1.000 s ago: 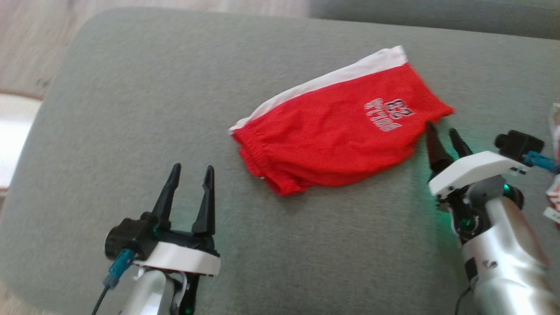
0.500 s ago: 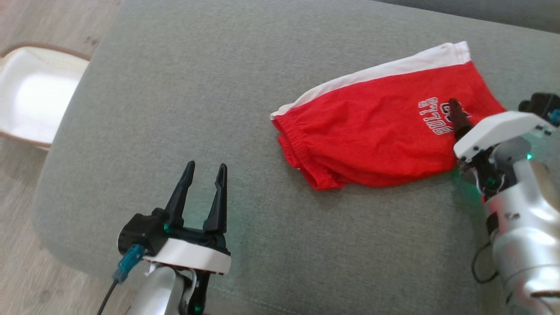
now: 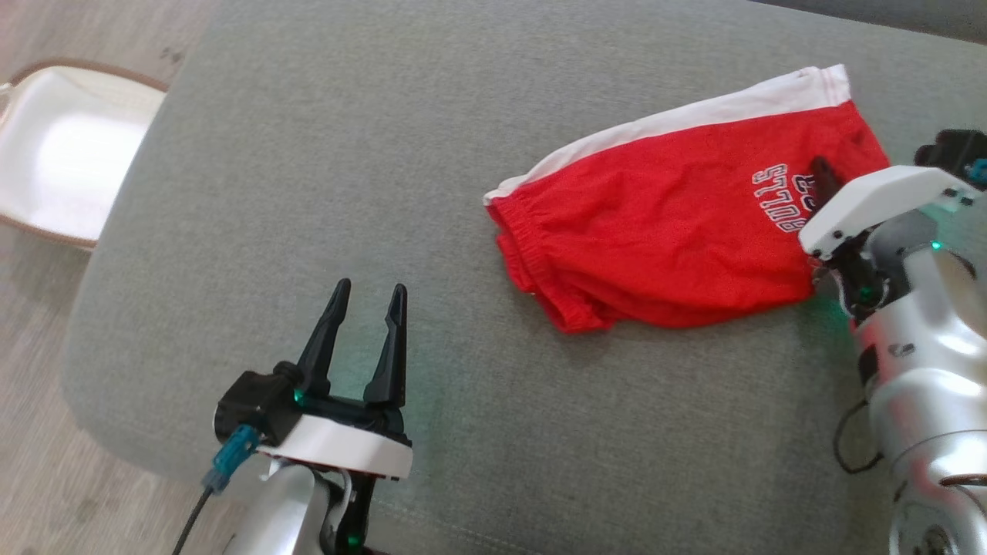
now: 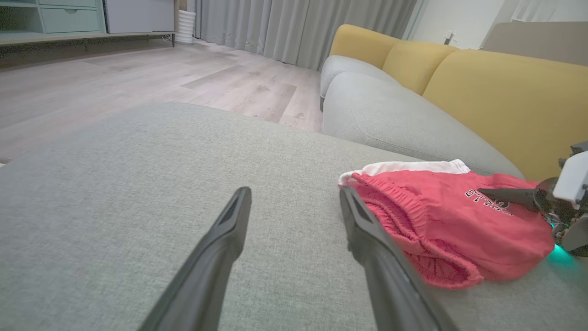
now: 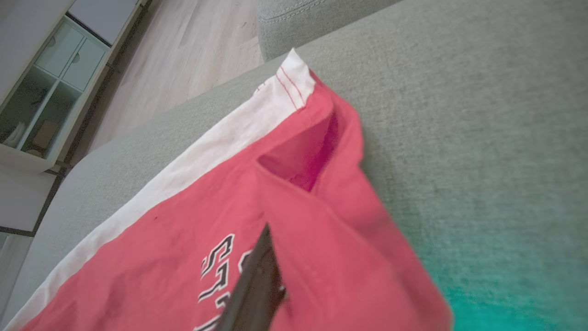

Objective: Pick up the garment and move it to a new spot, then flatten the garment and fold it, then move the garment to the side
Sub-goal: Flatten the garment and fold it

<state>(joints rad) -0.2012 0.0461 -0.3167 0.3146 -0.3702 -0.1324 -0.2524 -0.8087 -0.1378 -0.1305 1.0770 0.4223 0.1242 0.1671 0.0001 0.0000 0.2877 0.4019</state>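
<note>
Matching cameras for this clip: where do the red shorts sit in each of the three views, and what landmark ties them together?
Head view: red shorts right of centre, on the grey cushion.
Left wrist view: red shorts at lower right.
Right wrist view: red shorts across the lower left, close up.
Shared landmark: the BULLS lettering printed on them.

One garment (image 3: 663,223), two grippers (left gripper (image 3: 370,287), right gripper (image 3: 821,173)), one cushion (image 3: 385,154), one basin (image 3: 62,154).

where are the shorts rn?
In the head view the red shorts lie upper right on the grey cushion, the right gripper at their printed end.
</note>
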